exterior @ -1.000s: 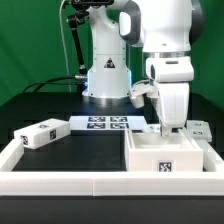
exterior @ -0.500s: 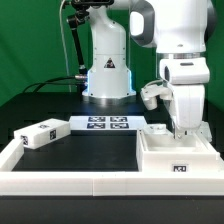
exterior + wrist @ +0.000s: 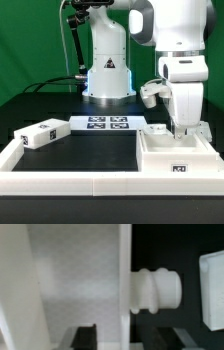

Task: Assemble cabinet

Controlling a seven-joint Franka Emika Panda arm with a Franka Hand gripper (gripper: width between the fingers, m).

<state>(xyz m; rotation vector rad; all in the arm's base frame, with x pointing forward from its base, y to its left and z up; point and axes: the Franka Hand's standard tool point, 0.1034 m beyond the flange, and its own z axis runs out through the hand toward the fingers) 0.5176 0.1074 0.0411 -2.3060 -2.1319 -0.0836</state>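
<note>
Once the hand point(image 3: 181, 129) grips the cabinet point(image 3: 176, 163) wall firmly, slide it flat along the worktop point(image 3: 90, 150).

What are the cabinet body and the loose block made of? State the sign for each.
Cabinet body: looks like hard white plastic with a matte finish; the sign is its even colour and crisp, straight edges. Loose block: apparently the same matte white plastic, with the same flat colour and no shine.
</note>
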